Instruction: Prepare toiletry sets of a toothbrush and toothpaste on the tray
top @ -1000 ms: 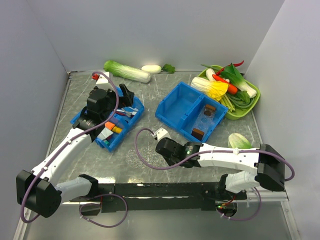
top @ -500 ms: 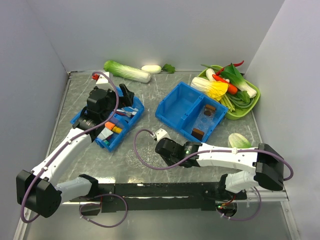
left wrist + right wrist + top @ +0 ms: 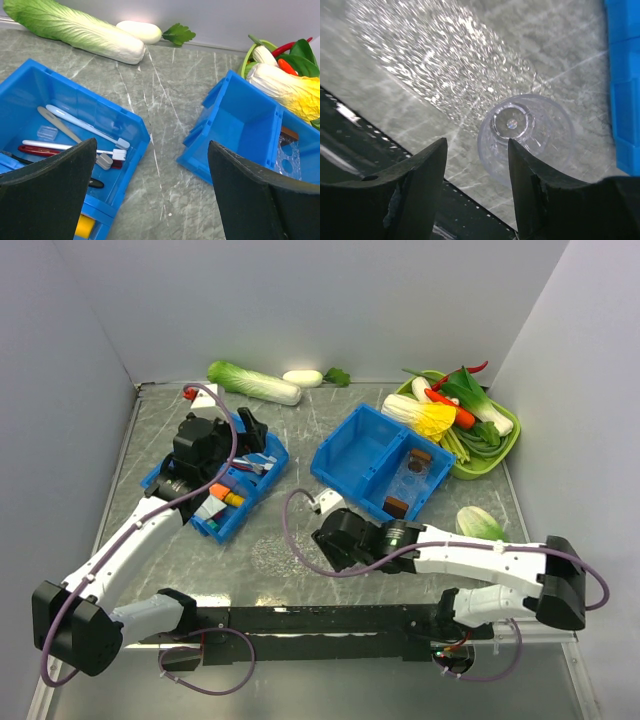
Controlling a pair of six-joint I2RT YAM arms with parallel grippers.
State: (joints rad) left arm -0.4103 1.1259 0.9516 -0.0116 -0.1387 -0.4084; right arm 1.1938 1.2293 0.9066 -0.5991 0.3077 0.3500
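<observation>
The clear bumpy tray lies on the table near the front edge; its glittering surface fills the upper left of the right wrist view. My right gripper is open and empty, low over the table just right of the tray. A clear plastic cup stands beside its right finger. Several pale toothbrushes lie in the left blue bin, with coloured tubes in its front part. My left gripper hovers open and empty over that bin's far corner.
A second blue bin stands right of centre, with clear cups in its right compartment. A green tray of vegetables is at the back right. A cabbage and a white vegetable lie along the back wall. Another cabbage lies at the right.
My right arm has risen slightly, its gripper now opening. My left arm has not moved.
</observation>
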